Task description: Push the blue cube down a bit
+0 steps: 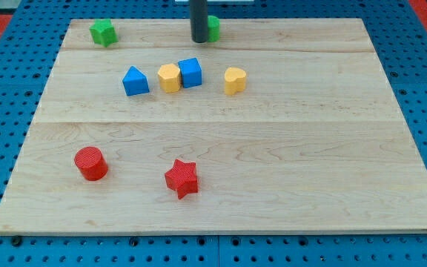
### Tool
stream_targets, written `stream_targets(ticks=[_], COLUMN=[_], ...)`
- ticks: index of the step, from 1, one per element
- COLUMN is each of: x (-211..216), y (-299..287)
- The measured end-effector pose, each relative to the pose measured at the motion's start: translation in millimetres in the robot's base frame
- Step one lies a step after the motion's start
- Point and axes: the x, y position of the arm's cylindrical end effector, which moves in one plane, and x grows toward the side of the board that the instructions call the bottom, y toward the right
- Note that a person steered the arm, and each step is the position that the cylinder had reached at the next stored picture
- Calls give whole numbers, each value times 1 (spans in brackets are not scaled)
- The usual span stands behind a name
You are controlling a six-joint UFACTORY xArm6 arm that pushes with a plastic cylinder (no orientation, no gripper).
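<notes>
On the wooden board (273, 148), going from the view's left to right, the first block is a red cylinder (91, 163), low on the left side. At about 12 o'clock from it, near the board's top edge, sits a green star-like block (103, 33). Next comes a blue block with a peaked, house-like top (135, 81), at roughly 5 o'clock from the green one. Just beside it at 3 o'clock stands a yellow block with angled sides (169, 77), and the blue cube (190, 73) touches that yellow block's right side, or very nearly so. The blue cube lies in the board's upper half, a little left of centre. Well below this row, at about 6 o'clock from the yellow block, lies a red star (181, 178).

My tip (199, 40) rests on the board at about 12 o'clock from the blue cube, near it but apart, with bare wood between them. The arm carries only the straight dark rod, so there are no jaws to be apart or together. Directly at 3 o'clock from the tip, partly hidden by the rod, is a second green block (213, 28); it is a cylinder. Furthest right in the row, at 3 o'clock from the blue cube and clear of it, sits a yellow heart-like block (234, 80).
</notes>
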Motion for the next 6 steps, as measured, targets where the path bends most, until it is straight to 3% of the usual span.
stream_targets(ticks=[1, 3, 4, 6], x=[13, 86, 89, 97], y=[25, -40, -95, -139])
